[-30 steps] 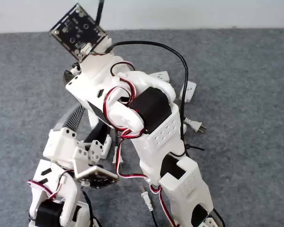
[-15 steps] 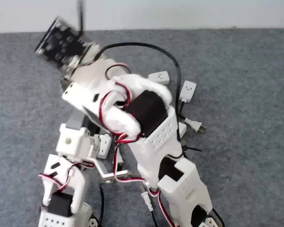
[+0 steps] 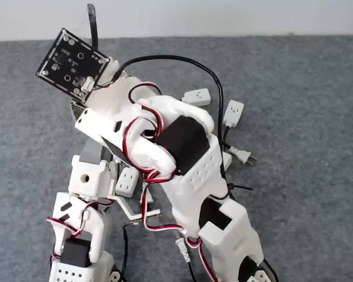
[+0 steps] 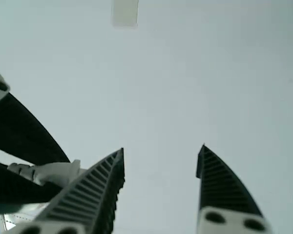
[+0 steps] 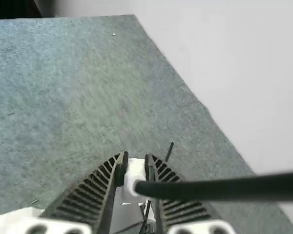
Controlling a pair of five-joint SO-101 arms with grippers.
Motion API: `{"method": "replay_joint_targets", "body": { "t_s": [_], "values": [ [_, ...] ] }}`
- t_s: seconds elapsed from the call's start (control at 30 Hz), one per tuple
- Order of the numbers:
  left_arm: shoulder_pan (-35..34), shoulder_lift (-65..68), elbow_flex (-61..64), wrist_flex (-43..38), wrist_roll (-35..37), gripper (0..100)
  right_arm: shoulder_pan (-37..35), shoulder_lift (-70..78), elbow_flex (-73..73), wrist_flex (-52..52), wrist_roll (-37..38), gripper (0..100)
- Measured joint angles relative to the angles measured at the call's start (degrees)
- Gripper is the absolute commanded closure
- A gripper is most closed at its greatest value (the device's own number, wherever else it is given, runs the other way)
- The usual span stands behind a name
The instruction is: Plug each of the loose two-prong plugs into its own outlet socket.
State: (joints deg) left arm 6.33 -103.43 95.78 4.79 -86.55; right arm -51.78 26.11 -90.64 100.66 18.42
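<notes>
Any print on the board [image 3: 70, 60] on my right wrist is too small to read. My right gripper [image 5: 135, 163] is clamped on a small white piece [image 5: 133, 179] with a black cable [image 5: 224, 187] running off it. The fingers cover most of the piece, so I cannot tell whether it has prongs. It hangs over the grey mat [image 5: 63, 87], near the edge where the mat meets the white wall [image 5: 234, 73]. My left gripper [image 4: 158, 165] stands apart with nothing between its ribbed fingers [image 4: 100, 190], and it points at a pale blank surface. From above, my right arm [image 3: 188, 153] stretches across the mat and covers much of the work. A white socket [image 3: 197, 97] and a second socket [image 3: 233, 113] lie just beyond the arm, close together. A third socket [image 3: 126, 181] is half hidden between my arms. A plug [image 3: 242, 155] lies loose on the mat near the second socket, its two prongs pointing away from the arm. A second plug [image 3: 182, 248] pokes out from under my right arm's base, its cord cut off by the frame edge.
</notes>
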Motion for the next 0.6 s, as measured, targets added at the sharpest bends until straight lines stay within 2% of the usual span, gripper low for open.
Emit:
{"method": "replay_joint_targets", "body": {
  "t_s": [0.27, 0.6],
  "values": [
    [-0.4, 0.0, 0.0, -4.5, -0.2, 76, -1.7, -8.9, 9.8, 0.0, 0.0, 99.0],
    [-0.4, 0.0, 0.1, -4.6, -1.8, 76, -1.7, -11.9, 15.0, 0.0, -0.4, 99.0]
  ]
}}
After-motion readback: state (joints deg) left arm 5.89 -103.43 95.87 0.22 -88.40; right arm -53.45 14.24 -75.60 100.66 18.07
